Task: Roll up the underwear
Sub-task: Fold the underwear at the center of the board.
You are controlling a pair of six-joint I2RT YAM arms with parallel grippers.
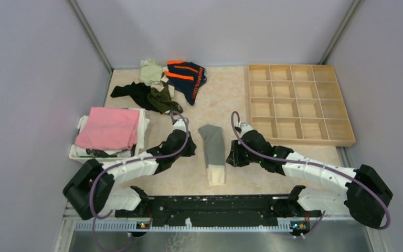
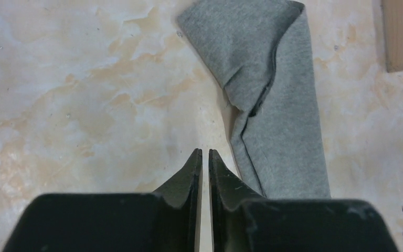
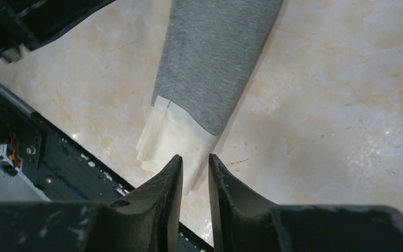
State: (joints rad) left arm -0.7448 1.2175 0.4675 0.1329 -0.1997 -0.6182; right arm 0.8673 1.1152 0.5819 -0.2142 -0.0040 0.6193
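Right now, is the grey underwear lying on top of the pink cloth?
No, the grey underwear lies on the table near the centre, while the pink cloth sits apart at the left.

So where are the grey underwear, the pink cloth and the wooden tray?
grey underwear (image 1: 213, 142), overhead view, grey middle part.
pink cloth (image 1: 108, 127), overhead view, its centre.
wooden tray (image 1: 294, 108), overhead view, bare middle.

A lab test booth: plain grey walls (image 1: 31, 79) enclose the marbled table (image 1: 225, 100).
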